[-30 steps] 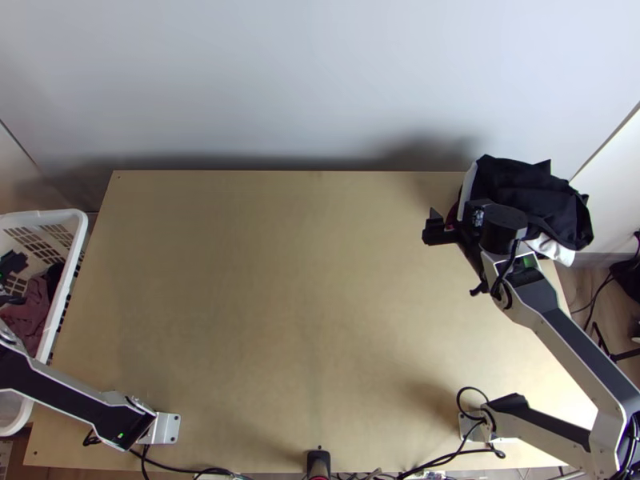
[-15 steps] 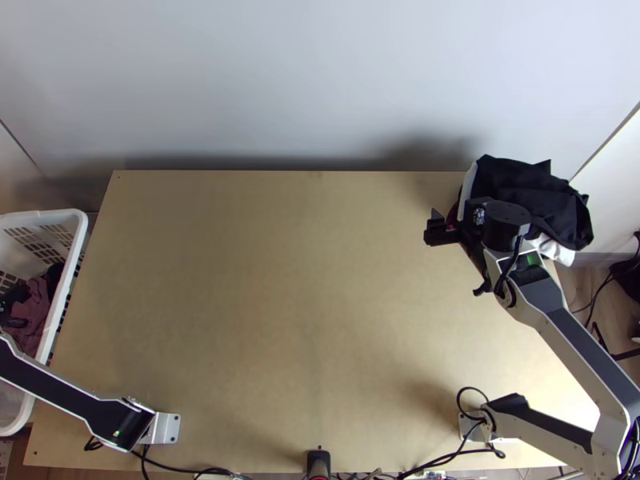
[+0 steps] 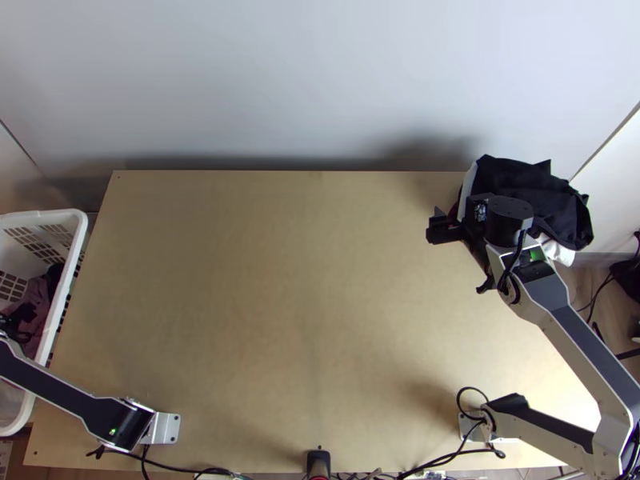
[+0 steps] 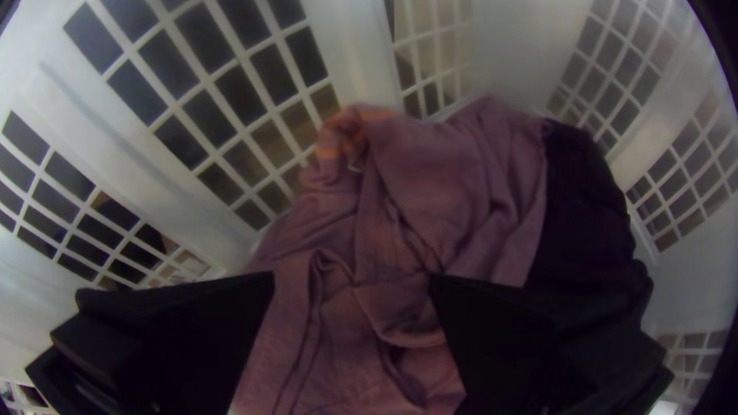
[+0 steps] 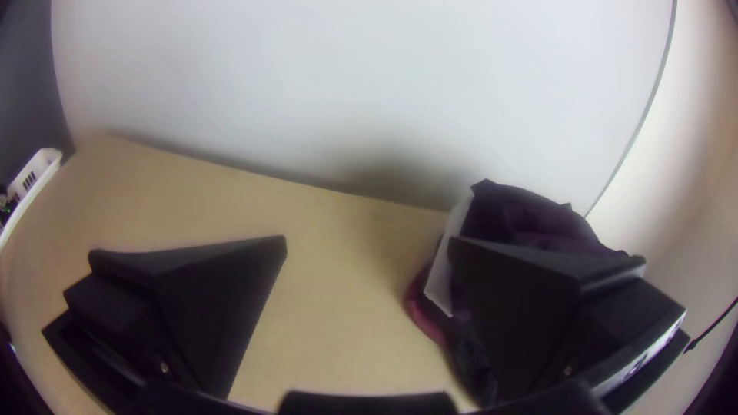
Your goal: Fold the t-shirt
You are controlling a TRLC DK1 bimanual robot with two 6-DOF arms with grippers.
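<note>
- One white lattice-sided basket (image 3: 48,213) stands just beside the worktop (image 3: 304,280), along its left edge.
- Two cloths can be told apart in it: a mauve garment (image 4: 453,169) with an orange-striped patch, and a dark cloth (image 4: 580,207) beside it.
- The mauve garment lies bunched and creased, left of the worktop; whether it is the t-shirt, and which way its long axis points, I cannot tell.
- One dark heap (image 3: 520,180) sits at the worktop's far right corner, with a white strip (image 5: 446,269) and a dark red bit (image 5: 423,307) at its side; I cannot count its pieces.
- Left claw (image 3: 18,320): left of the worktop, inside the basket, spread wide above the mauve garment, gripping nothing.
- Right claw (image 3: 460,214): over the worktop's far right part, near the heap, spread wide, gripping nothing.
</note>
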